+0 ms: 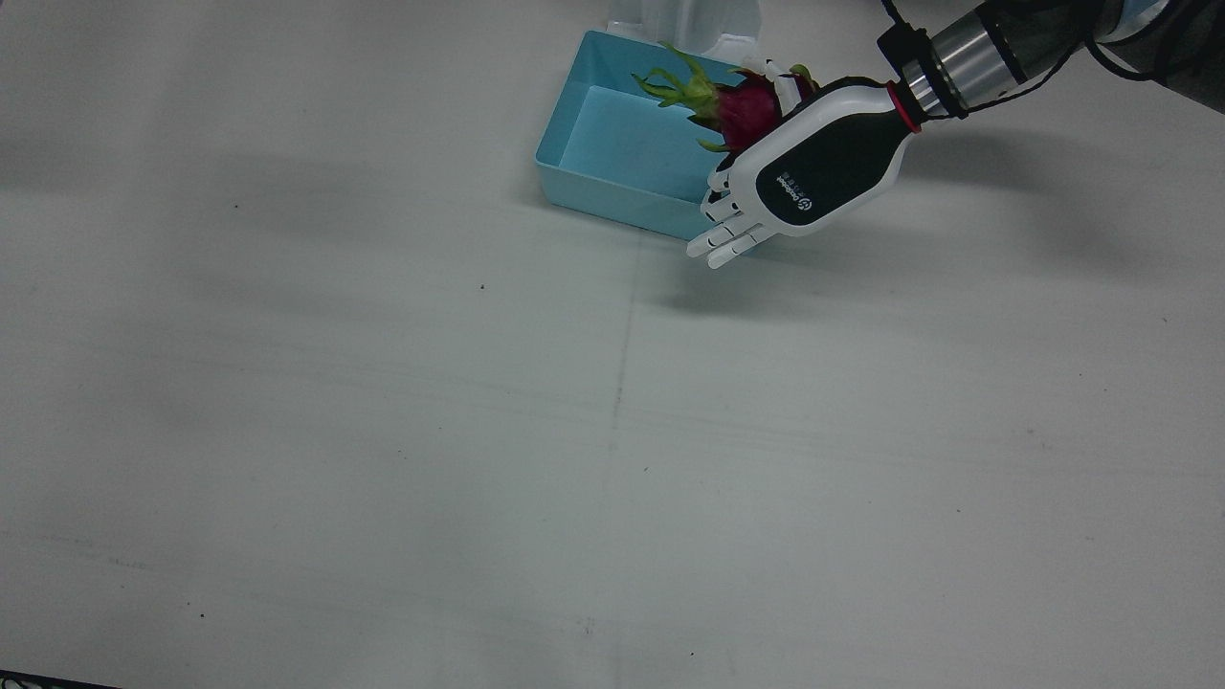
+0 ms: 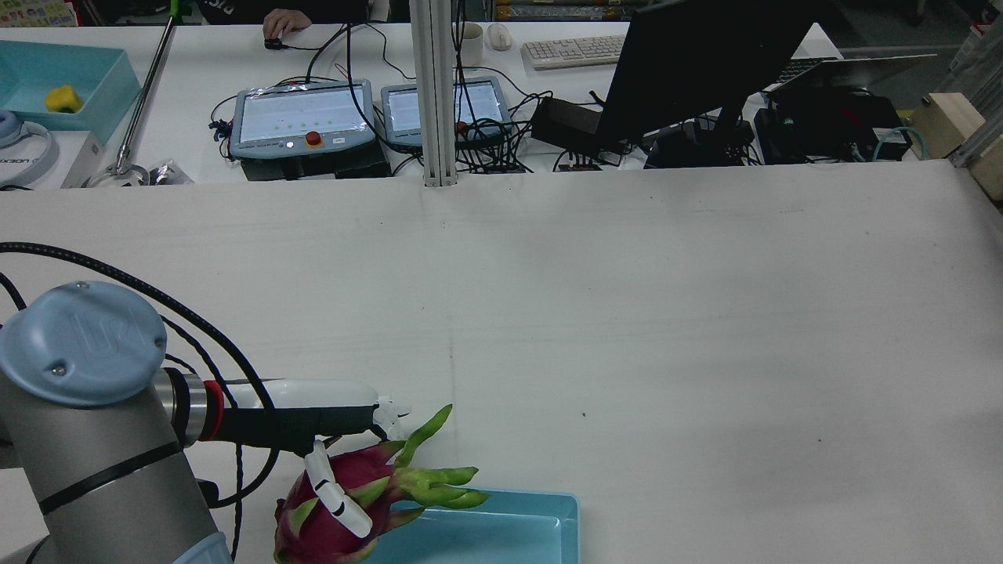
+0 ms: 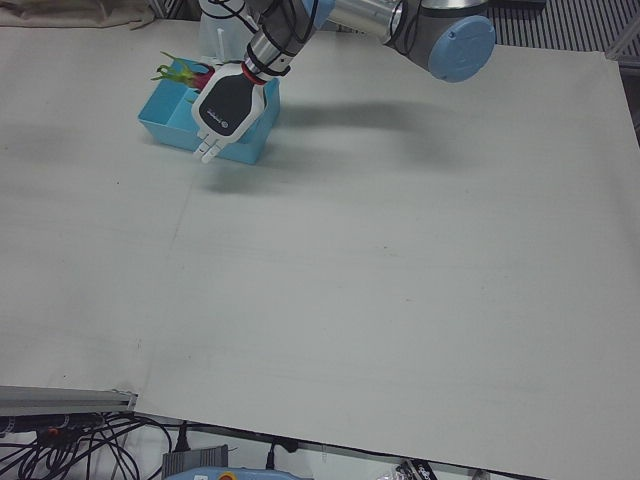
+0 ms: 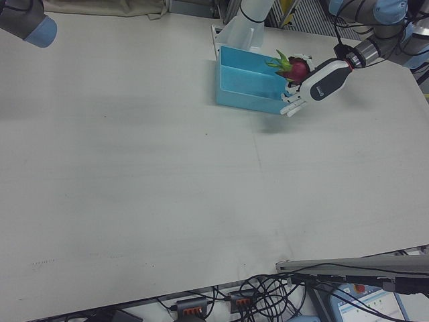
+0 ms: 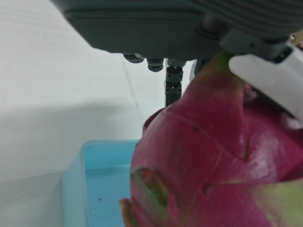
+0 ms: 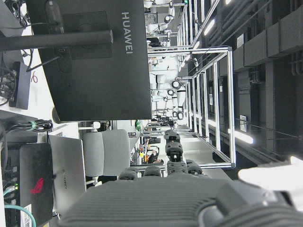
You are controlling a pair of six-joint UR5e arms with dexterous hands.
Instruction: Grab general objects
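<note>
A magenta dragon fruit (image 1: 746, 110) with green scales is held in my left hand (image 1: 813, 167), above the right end of a light blue bin (image 1: 612, 191). The hand's fingers wrap the fruit, and its black-and-white back faces the front camera. The rear view shows the hand (image 2: 305, 419) with a finger across the fruit (image 2: 337, 509), above the bin's rim (image 2: 501, 501). The left hand view is filled by the fruit (image 5: 213, 161) with the bin (image 5: 71, 189) below. My right hand (image 6: 165, 198) shows only in its own view, fingers extended, holding nothing.
The bin stands at the robot's edge of the white table (image 1: 612, 431), next to a white pedestal (image 1: 684, 24). Monitors, pendants and cables lie beyond the far edge (image 2: 439, 117). The right arm's elbow (image 4: 27, 20) is high at the right-front view's top left.
</note>
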